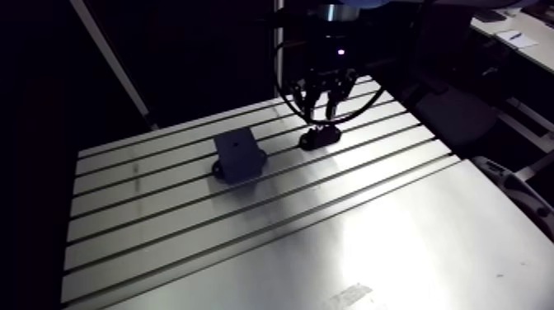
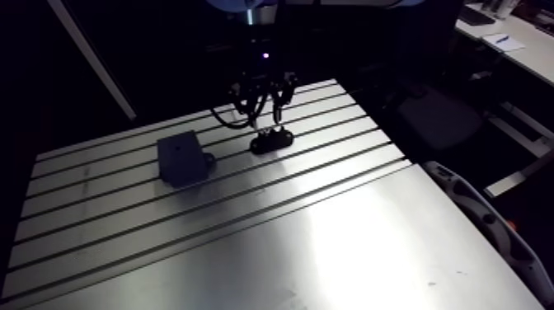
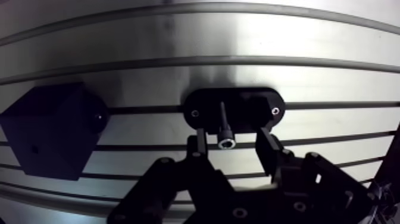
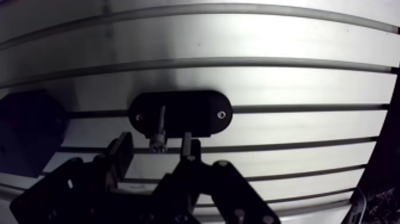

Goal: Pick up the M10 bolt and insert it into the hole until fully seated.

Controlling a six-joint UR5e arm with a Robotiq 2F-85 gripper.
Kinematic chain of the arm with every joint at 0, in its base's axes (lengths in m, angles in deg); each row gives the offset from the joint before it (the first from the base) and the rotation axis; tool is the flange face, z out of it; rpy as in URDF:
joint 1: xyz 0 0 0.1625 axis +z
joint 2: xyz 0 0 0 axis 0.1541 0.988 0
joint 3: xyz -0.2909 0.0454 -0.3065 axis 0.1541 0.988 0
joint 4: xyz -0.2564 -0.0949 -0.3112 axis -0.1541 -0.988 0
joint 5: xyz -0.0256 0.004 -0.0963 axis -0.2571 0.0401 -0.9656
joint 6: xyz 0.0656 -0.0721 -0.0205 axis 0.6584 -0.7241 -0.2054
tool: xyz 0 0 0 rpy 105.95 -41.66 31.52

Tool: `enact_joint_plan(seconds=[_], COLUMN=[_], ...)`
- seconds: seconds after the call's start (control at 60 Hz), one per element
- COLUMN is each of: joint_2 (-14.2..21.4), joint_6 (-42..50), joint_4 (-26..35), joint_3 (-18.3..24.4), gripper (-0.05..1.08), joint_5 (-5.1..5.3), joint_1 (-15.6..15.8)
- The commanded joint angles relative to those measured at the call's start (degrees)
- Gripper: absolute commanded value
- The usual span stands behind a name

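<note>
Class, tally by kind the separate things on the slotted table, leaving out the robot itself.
Bolt: 1
Black oval holder: 1
Black block: 1
Total: 3

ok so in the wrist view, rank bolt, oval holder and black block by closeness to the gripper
1. bolt, inside the open gripper
2. oval holder, just ahead of it
3. black block, off to one side
</note>
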Motion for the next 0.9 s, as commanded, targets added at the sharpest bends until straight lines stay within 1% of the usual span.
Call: enact_joint_plan(seconds=[0.017, 0.167, 0.55, 0.9], joint_2=[-0.19, -0.18, -0.02, -0.27], joint_6=[0.31, 0.61, 0.61, 0.7], joint_4=[-0.21, -0.21, -0.21, -0.3], joint_3=[-0.01, -0.01, -1.22, -1.24], gripper=[0.46, 0.48, 0.48, 0.48], joint_5=[0.01, -0.08, -0.17, -0.26], joint_1=[0.08, 0.18, 0.1, 0.17])
